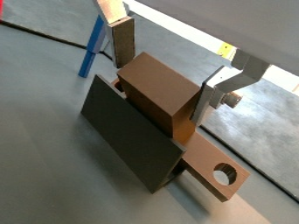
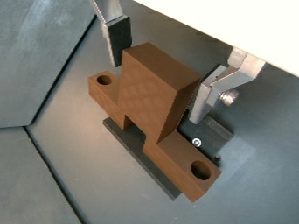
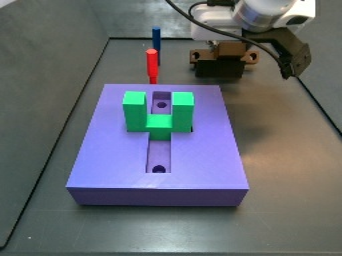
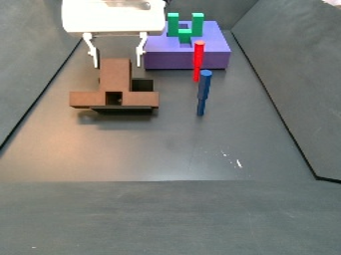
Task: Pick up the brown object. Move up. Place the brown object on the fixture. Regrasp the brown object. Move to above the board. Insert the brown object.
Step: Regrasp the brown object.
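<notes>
Your gripper [image 2: 163, 68] hangs directly over the fixture, fingers [image 2: 118, 39] spread wide to either side of the brown object's raised middle block. In both wrist views a gap shows between each pad and the block's faces, so it grips nothing.

The brown object [image 2: 146, 92] sits on the fixture [image 1: 131, 133]: a bar with a tall central block and a round hole near each end. In a side view the brown object [image 4: 114, 88] lies across the fixture [image 4: 127, 108], its block pointing up toward the gripper [image 4: 116, 52]. My reading: it is parked there so you can take it at a different hold, and the upright plate of the fixture backs it so it stays square while unheld. The placing step looks done; the regrasp is the step in hand.

Off from the fixture, toward the far wall in that side view, stands the board [image 4: 186, 50], carrying a green block [image 4: 185, 25]. Beside the fixture stand a red peg [image 4: 198, 60] and a blue peg [image 4: 204, 98], both upright on the floor.

In a side view the board [image 3: 120, 170] shows its central slot free below the green block [image 3: 156, 110], with the fixture [image 3: 221, 66] just beyond the board's far edge.

Judgement: close squarely on the block's side faces; an uneven closure could shove the bar off its seat.
</notes>
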